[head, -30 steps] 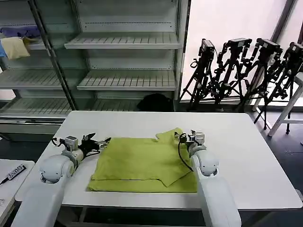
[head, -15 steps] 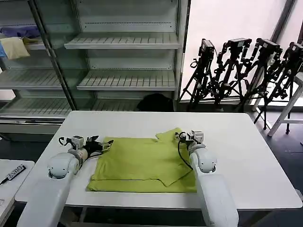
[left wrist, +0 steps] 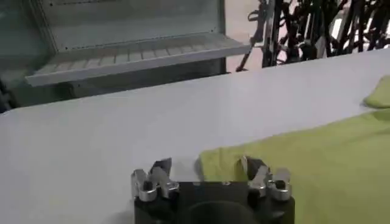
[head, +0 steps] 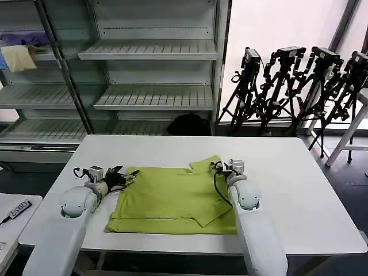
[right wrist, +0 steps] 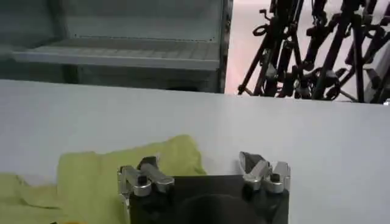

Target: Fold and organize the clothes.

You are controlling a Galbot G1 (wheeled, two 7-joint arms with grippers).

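Lying flat, T-shirt (head: pixel 172 198) long axis left-right | left tool (left wrist: pixel 204 169) apart | right tool (right wrist: pixel 201 165) apart

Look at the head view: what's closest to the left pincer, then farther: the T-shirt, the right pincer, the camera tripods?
1. T-shirt: its corner lies right at the left pincer.
2. Right pincer: across the shirt, at its far corner.
3. Camera tripods: beyond the table, by the window.

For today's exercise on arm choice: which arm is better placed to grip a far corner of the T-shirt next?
Probably the left. The left gripper is open with the T-shirt corner between its fingers; the right gripper, also open, straddles only the fabric's edge.
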